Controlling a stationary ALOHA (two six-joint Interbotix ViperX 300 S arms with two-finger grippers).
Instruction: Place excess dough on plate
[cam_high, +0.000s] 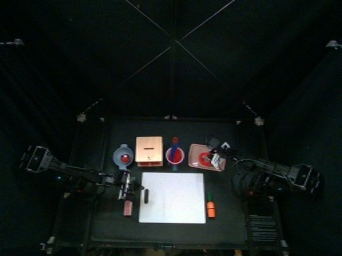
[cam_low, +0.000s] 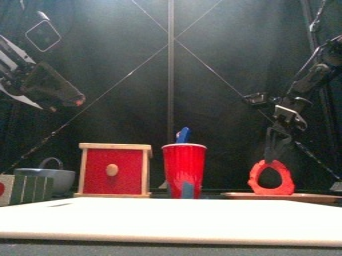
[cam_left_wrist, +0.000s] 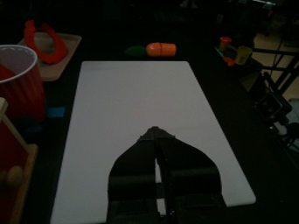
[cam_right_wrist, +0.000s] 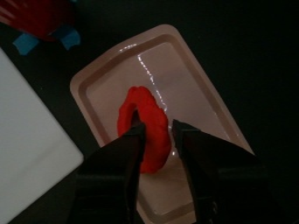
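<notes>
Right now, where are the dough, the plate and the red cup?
dough (cam_right_wrist: 136, 122): right wrist view, on the ring's red band.
plate (cam_right_wrist: 187, 66): right wrist view, on its bare floor.
red cup (cam_low: 185, 170): front view, on its side wall.

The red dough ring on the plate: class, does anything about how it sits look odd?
Yes. The dough ring stands upright on edge on the plate instead of lying flat, directly beneath the right hand, whose jaws straddle its top. That looks odd because soft dough would be expected to slump; whether the jaws touch it is unclear.
</notes>
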